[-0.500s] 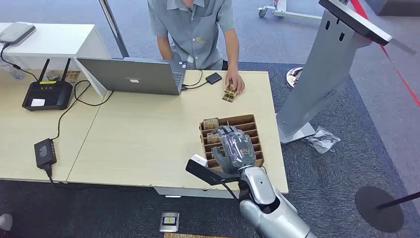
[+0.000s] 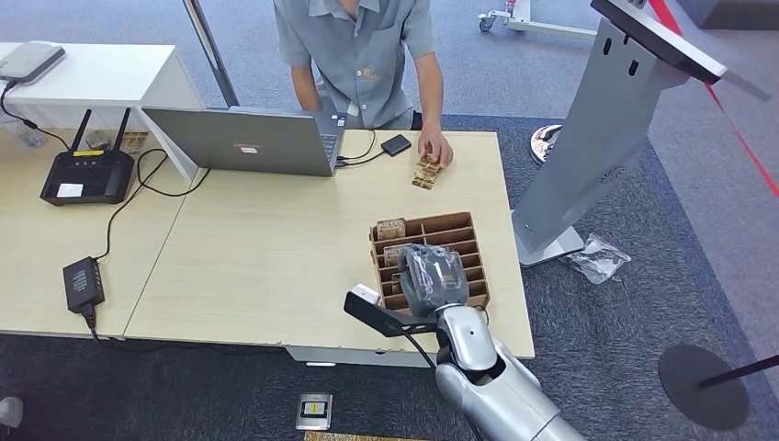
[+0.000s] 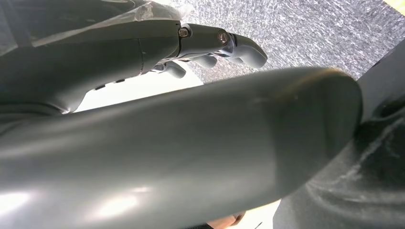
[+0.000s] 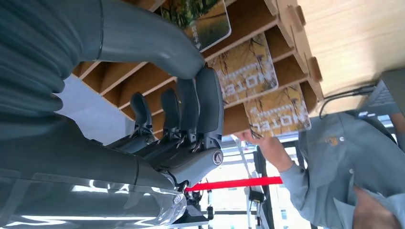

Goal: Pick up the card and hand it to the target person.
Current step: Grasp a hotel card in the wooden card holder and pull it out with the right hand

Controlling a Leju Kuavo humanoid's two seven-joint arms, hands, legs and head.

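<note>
Over the slotted wooden rack (image 2: pixel 464 241), the right hand (image 2: pixel 432 276) is lowered with fingers (image 4: pixel 191 112) curled and nothing yet held, the cards (image 4: pixel 243 69) standing just beyond its fingertips toward the person (image 2: pixel 358 55), their upright faces revealed by both the head view and the right wrist view.

Even, bright overhead light covers the desk (image 2: pixel 257 257), and shadows under the laptop (image 2: pixel 243 140) and tray (image 2: pixel 459 223) are soft and short. The head view is sharp throughout. In the left wrist view the thumb (image 3: pixel 191 157) is blurred, with a glare patch. Behind the fingers (image 4: pixel 191 114) in the right wrist view, the background is overexposed.
</note>
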